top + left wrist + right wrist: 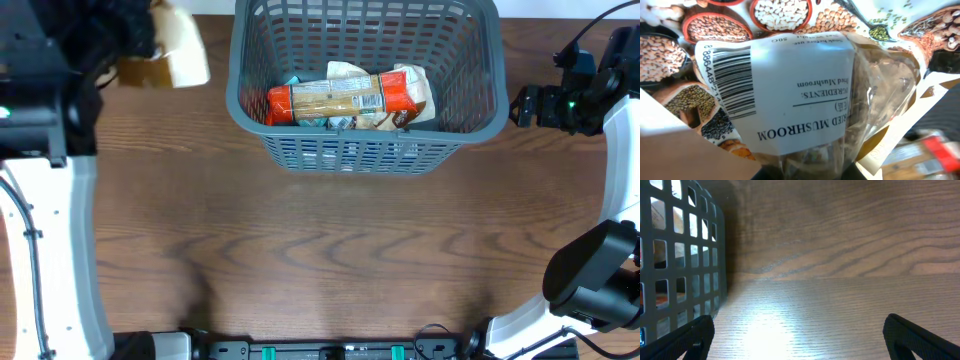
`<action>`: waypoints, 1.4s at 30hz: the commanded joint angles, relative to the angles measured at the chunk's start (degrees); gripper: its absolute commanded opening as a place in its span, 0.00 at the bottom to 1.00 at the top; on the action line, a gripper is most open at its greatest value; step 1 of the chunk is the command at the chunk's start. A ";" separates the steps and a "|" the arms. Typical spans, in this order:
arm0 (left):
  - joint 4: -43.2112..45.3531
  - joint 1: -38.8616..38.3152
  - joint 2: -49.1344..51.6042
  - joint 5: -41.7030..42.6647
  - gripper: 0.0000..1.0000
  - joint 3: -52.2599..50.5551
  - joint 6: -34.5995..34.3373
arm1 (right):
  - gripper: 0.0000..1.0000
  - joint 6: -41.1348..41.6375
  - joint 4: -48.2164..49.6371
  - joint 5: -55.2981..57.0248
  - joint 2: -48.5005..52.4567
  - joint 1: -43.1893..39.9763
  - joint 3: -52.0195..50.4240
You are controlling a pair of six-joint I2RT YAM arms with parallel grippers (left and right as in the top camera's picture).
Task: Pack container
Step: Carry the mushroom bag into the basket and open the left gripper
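Right wrist: container [685, 255] just beside the parted right fingers [920, 340]

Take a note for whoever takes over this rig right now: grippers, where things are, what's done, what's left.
Left gripper: shut on the dried mushroom packet, held up to the left of the container, not over it.
Right gripper: open and empty, raised beside the container's right wall.
Done: an orange packet and other packets lie inside the container.
Left: carry the mushroom packet over the rim and release it inside.
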 commanded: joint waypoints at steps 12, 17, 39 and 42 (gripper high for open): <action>5.60 -21.55 12.46 -0.50 0.06 0.96 33.79 | 0.99 -0.57 0.02 -0.26 0.37 -0.59 -0.26; 7.45 -24.39 18.95 -0.50 0.05 0.96 42.45 | 0.99 -0.57 0.00 -0.26 0.37 -0.59 -0.26; 3.65 -24.65 31.95 -1.11 0.99 0.83 44.96 | 0.99 -0.57 1.33 -0.24 0.37 -0.59 -0.26; 3.96 -24.63 31.69 -4.76 0.99 0.83 42.38 | 0.99 -0.52 2.73 -0.22 0.35 -0.59 -0.26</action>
